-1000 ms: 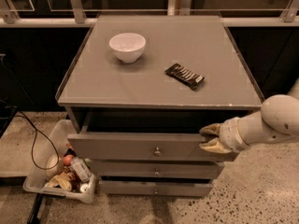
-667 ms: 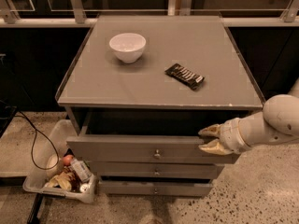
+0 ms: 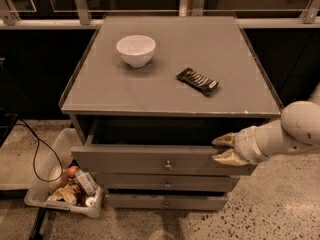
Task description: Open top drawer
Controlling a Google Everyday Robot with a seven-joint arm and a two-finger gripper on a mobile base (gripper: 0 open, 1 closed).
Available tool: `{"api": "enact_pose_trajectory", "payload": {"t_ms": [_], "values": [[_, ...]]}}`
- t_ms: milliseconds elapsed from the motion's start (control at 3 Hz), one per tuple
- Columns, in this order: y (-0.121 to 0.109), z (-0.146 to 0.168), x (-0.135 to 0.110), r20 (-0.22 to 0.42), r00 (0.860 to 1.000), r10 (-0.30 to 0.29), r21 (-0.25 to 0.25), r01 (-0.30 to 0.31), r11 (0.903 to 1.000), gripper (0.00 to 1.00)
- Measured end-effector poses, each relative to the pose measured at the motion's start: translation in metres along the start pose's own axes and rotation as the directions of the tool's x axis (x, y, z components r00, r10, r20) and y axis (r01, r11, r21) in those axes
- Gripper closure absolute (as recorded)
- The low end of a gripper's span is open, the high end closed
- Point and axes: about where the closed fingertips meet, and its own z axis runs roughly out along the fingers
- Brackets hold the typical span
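The top drawer [image 3: 125, 160] is the widest grey front of the cabinet, with a small round metal knob [image 3: 168, 164] at its centre. It stands pulled out a little, with a dark gap showing behind its front panel. My gripper [image 3: 223, 149] comes in from the right on a cream arm. It sits at the right end of the drawer's upper rim, one finger behind the front panel and one in front of it, opening around the panel.
A white bowl [image 3: 136, 49] and a dark snack bar [image 3: 197, 81] lie on the cabinet top [image 3: 165, 101]. Two narrower drawers [image 3: 150, 183] sit below. A plastic bin [image 3: 59, 205] of items and a black cable [image 3: 36, 156] lie on the floor at the left.
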Motion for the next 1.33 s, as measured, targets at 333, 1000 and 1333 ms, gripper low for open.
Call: {"api": "enact_pose_trajectory", "payload": {"t_ms": [333, 1000, 1333], "values": [[0.000, 0.002, 0.001, -0.003, 1.000, 0.008, -0.005, -0.008, 1.0000, 0.33], [0.034, 0.010, 0.022, -0.026, 0.999, 0.046, -0.038, -0.047, 0.9982, 0.11], [0.033, 0.009, 0.021, -0.026, 0.999, 0.046, -0.038, -0.047, 0.9982, 0.34]]}}
